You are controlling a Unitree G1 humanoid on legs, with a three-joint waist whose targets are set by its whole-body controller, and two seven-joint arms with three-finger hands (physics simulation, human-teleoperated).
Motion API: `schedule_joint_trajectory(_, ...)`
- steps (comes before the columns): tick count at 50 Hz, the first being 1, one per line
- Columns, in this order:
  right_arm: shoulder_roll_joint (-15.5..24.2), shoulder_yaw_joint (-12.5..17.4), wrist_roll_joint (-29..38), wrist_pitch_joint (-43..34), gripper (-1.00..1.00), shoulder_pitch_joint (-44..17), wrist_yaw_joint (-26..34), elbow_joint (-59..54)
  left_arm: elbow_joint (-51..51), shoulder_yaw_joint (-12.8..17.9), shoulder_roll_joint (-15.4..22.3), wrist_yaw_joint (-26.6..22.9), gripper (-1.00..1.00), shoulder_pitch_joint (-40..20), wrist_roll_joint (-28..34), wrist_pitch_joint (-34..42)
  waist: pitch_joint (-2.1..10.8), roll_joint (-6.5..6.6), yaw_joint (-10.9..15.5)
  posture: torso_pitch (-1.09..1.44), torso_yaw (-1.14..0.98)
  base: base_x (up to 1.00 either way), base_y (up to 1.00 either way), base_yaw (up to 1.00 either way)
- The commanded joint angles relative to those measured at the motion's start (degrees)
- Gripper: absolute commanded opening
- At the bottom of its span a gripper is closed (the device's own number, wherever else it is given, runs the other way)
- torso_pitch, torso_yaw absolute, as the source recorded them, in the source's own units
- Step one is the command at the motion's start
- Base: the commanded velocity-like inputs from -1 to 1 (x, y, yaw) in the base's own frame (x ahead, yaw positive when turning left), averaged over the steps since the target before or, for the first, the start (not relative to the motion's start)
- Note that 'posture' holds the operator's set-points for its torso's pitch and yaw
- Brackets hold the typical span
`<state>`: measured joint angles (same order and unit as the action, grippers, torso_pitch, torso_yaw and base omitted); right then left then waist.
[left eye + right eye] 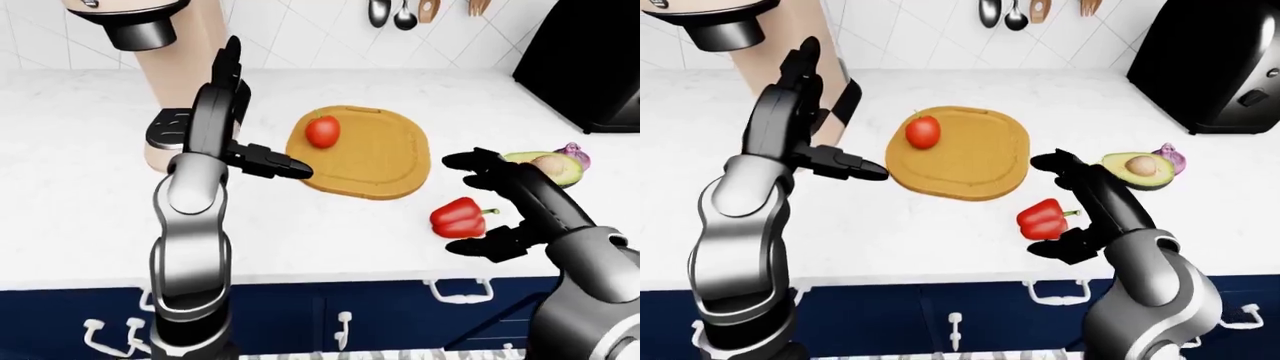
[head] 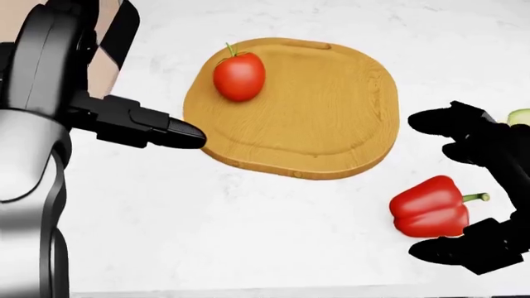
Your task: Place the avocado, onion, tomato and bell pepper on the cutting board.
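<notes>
A red tomato (image 2: pixel 239 76) lies on the wooden cutting board (image 2: pixel 331 112), toward its upper left. A red bell pepper (image 2: pixel 429 207) lies on the white counter to the lower right of the board. A halved avocado (image 1: pixel 1137 167) and a purple onion (image 1: pixel 1171 156) lie farther right on the counter. My right hand (image 2: pixel 464 186) is open, with its fingers standing above and below the pepper's right side, not closed on it. My left hand (image 1: pixel 815 112) is open and empty, raised at the board's left edge with one finger (image 2: pixel 157 130) pointing at the board.
A tan stand mixer (image 1: pixel 165 75) stands at the upper left behind my left arm. A black appliance (image 1: pixel 1210 60) stands at the upper right. Utensils (image 1: pixel 392 13) hang on the tiled wall. The counter's near edge runs above blue cabinets (image 1: pixel 380 315).
</notes>
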<state>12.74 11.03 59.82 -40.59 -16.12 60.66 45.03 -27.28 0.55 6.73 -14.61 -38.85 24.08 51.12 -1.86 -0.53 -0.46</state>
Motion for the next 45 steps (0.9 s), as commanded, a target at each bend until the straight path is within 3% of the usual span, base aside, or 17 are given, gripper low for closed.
schedule_joint_trajectory(1, 0.5, 0.3, -0.5, 0.8, 0.33, -0.8, -2.2, 1.4, -1.8, 0.4, 0.3, 0.2, 1.00, -1.6, 0.5, -1.4, 1.27, -0.14, 0.0, 0.00, 0.00, 0.00, 0.00, 0.00)
schedule_joint_trajectory(15, 1.0, 0.6, -2.0, 0.9, 0.18, 0.4, -3.8, 0.7, -1.8, 0.5, 0.5, -0.2, 1.00, -1.8, 1.3, -1.3, 1.33, -0.29, 0.2, 0.00, 0.00, 0.00, 0.00, 0.00)
schedule_joint_trajectory(21, 1.1, 0.6, -1.9, 0.7, 0.01, 0.3, -3.1, 1.1, -1.9, 0.5, 0.8, -0.6, 1.00, -2.4, 1.5, -0.9, 1.31, -0.32, 0.2, 0.00, 0.00, 0.00, 0.00, 0.00)
schedule_joint_trajectory(29, -0.7, -2.3, -0.9, 1.8, -0.16, -0.8, -6.2, -2.3, -2.3, 0.4, 0.8, -1.0, 1.00, -2.3, 2.1, -0.7, 1.33, -0.29, 0.1, 0.00, 0.00, 0.00, 0.00, 0.00)
schedule_joint_trajectory(40, 0.2, -3.8, 2.7, -0.8, -0.40, -8.1, -1.2, -1.2, -3.0, 0.8, 0.7, -1.1, 1.00, -1.2, 2.2, -0.9, 1.21, 0.00, 0.1, 0.00, 0.00, 0.00, 0.00, 0.00)
schedule_joint_trajectory(45, 0.1, -5.3, 5.1, -2.2, -0.50, -14.3, 0.9, -2.5, -3.0, 0.8, 0.9, -1.1, 1.00, -1.1, 2.2, -0.9, 1.19, 0.10, 0.0, 0.00, 0.00, 0.00, 0.00, 0.00)
